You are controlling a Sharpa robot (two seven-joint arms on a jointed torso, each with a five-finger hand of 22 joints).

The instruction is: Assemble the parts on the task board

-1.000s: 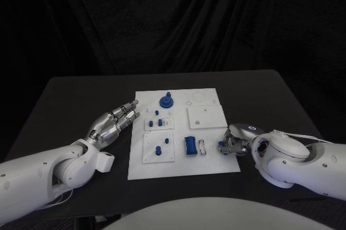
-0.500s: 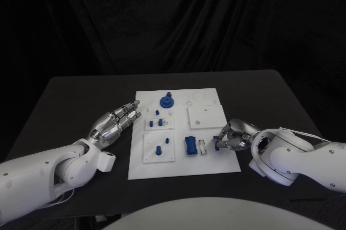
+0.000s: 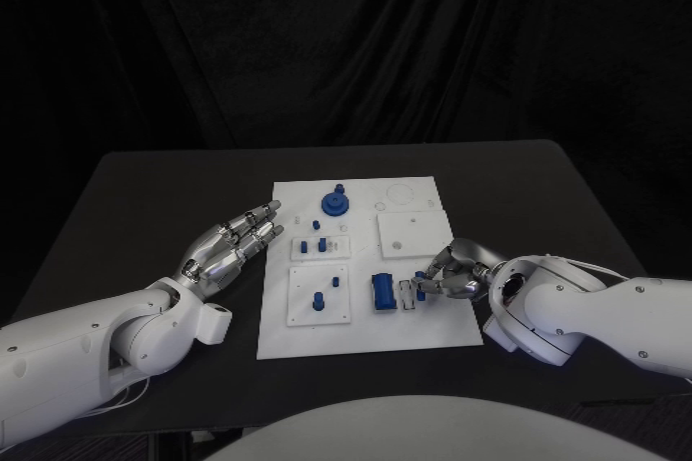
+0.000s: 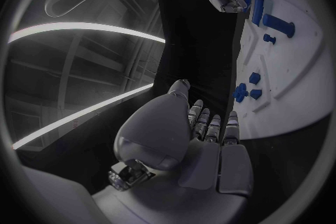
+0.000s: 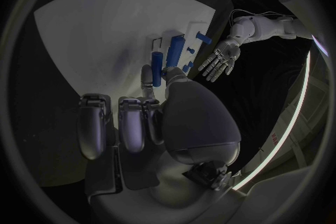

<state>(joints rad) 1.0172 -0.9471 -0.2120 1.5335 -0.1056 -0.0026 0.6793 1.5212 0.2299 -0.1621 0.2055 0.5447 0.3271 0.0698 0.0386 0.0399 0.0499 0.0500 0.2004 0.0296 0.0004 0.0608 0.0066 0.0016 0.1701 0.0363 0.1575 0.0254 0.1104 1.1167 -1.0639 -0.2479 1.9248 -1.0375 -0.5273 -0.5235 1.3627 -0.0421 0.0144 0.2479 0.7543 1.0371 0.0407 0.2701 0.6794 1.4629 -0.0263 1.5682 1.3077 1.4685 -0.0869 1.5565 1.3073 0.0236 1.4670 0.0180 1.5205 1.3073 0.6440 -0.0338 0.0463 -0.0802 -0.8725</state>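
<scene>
The white task board [image 3: 421, 329] lies mid-table, also visible as board [image 4: 297, 84] and board [image 5: 105, 22]. On it stand a blue round part [image 3: 333, 202], small blue pieces [image 3: 319, 247], two blue pegs [image 3: 315, 302] and a blue block [image 3: 381, 291]. My right hand [image 3: 450, 277] hangs over the board's right edge, fingers curled, just right of the block. In the right wrist view it pinches a thin blue bar [image 5: 156, 63] beside the block [image 5: 175, 50]. My left hand [image 3: 231, 243] lies flat with fingers stretched out, holding nothing, just off the board's left edge.
A raised white square plate [image 3: 408, 234] and a ring outline [image 3: 397, 193] sit on the board's far right part. The black table [image 3: 159, 191] has bare room on both sides of the board. A black curtain closes the back.
My right hand has moved a little further inward over the board, toward the blue block. The left hand has stayed still.
</scene>
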